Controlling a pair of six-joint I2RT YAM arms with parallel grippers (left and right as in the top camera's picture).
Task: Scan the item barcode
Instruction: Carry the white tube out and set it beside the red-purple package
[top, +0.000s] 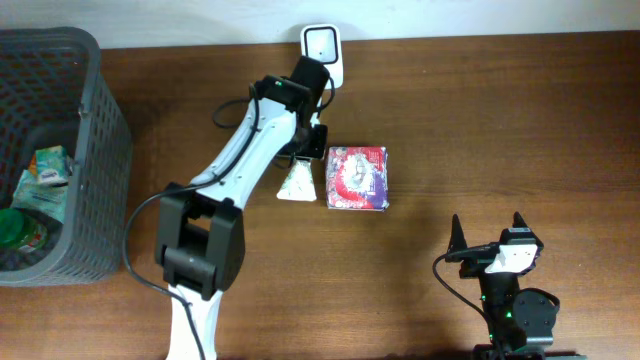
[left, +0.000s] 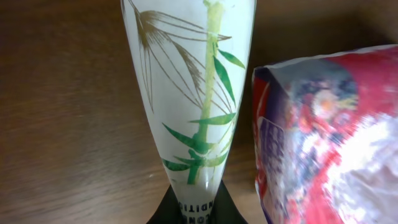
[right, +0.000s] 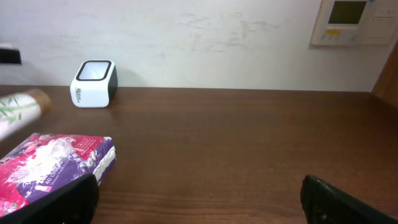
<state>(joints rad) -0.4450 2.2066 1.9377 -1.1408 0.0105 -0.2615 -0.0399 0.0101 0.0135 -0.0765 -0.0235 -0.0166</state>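
White cone pack (top: 296, 184), green bamboo print, narrow tip gripped, near scanner (top: 321, 45)

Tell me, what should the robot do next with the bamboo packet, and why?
Probably set the bamboo packet down: the left gripper is shut on its narrow end, and it is beside the red bag, short of the scanner.

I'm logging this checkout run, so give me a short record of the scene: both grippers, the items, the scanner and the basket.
left gripper: shut on the narrow end of the white packet
right gripper: open, empty, at the front right of the table
white packet: bamboo print, lies just left of the red bag
scanner: back edge of the table, beyond the left gripper
basket: far left, other items inside
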